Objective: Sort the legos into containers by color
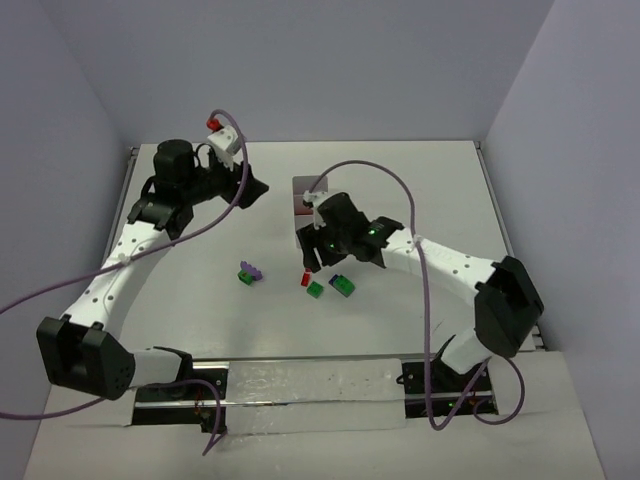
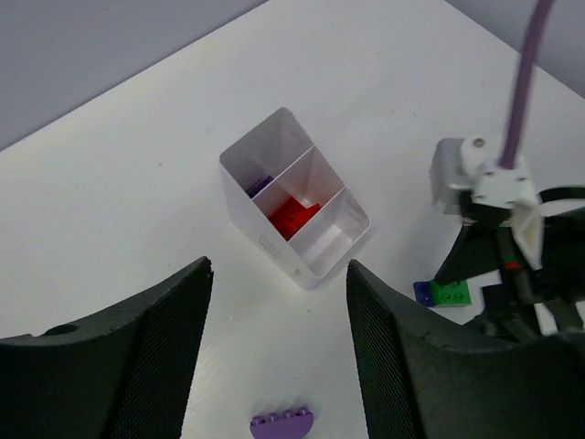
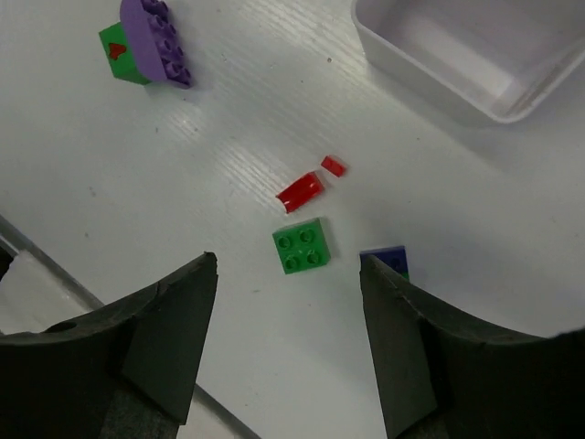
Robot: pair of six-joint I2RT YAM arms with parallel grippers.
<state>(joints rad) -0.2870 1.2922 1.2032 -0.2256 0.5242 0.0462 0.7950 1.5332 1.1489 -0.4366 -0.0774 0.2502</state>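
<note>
The white three-compartment tray [image 2: 274, 240] holds a purple brick [image 2: 259, 187] in the far compartment and a red brick [image 2: 292, 216] in the middle one; the near one shows nothing. In the top view the tray [image 1: 299, 189] is partly hidden by the right arm. Loose on the table are a purple-on-green brick [image 3: 146, 41], a red piece [image 3: 301, 191], a tiny red piece [image 3: 334, 165], a green square brick [image 3: 302, 246] and a dark blue brick [image 3: 388, 260]. My right gripper [image 3: 288, 262] is open above the green brick. My left gripper [image 2: 279, 267] is open and empty, left of the tray.
The loose bricks lie in a row in front of the tray [image 1: 249, 272] [image 1: 315, 289] [image 1: 343, 285]. The right arm's wrist [image 2: 498, 197] and purple cable stand close beside the tray. A metal rail [image 1: 310, 385] runs along the near edge.
</note>
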